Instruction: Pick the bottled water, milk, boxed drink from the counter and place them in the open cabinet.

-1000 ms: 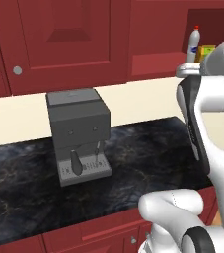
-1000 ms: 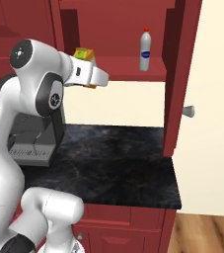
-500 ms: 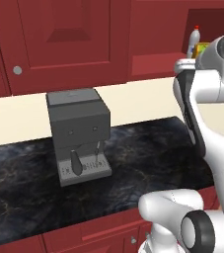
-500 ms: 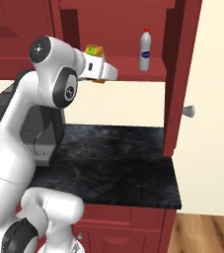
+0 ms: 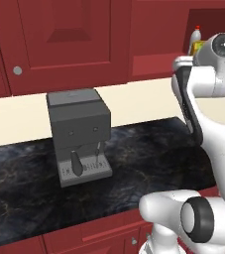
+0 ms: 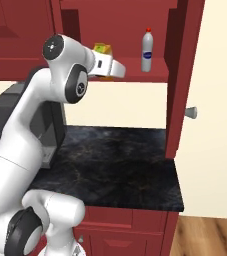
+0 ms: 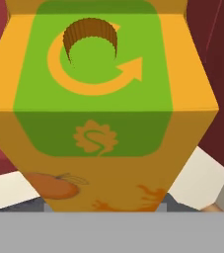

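We see our hand clamped on the boxed drink, up at the shelf of the open cabinet. The bottled water stands on that shelf, off to the side. A grey coffee machine sits on the black surface below.

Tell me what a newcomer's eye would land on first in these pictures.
First, the boxed drink, orange-yellow with a green top, looming close before the hand camera; in the right base view it sits at the gripper, raised to the shelf of the open cabinet. Next, the bottled water standing upright on that shelf, to the right of the box. Then the dark grey coffee machine on the black marbled counter.
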